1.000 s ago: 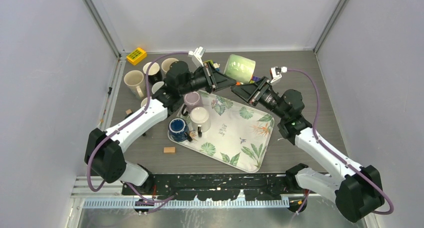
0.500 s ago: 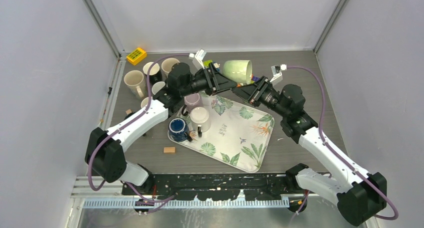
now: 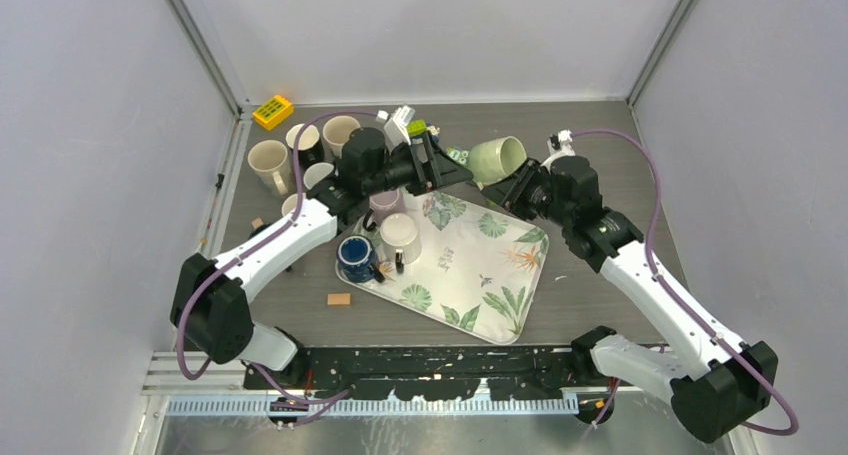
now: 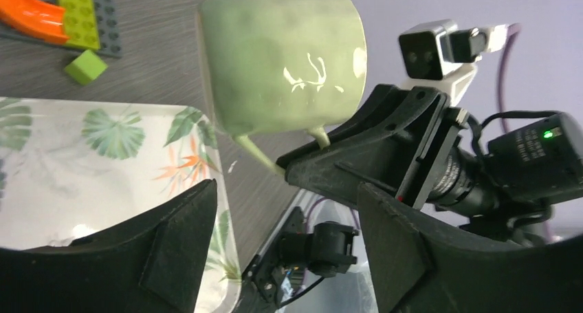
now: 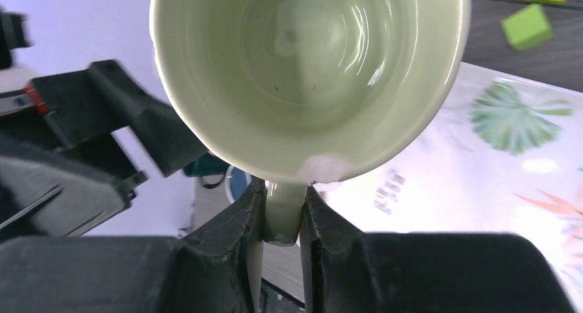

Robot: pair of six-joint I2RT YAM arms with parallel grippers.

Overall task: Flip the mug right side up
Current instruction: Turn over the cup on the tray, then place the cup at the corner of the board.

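Right pincer of mine is pinched narrow on the handle of the green mug, and I look straight into its open mouth. A second ago my left pincer gripped the mug. It has since let go, and its jaws stand wide, apart from the mug, which hangs just past them. So the handover is done and the mug's weight is on my right side alone. The mug lies on its side in the air, above the far edge of the leaf-print tray, off the counter. I judge the turn about half made: the mouth must yet swing upward before I can set the mug down. Farther off, toy bricks lie on the counter.
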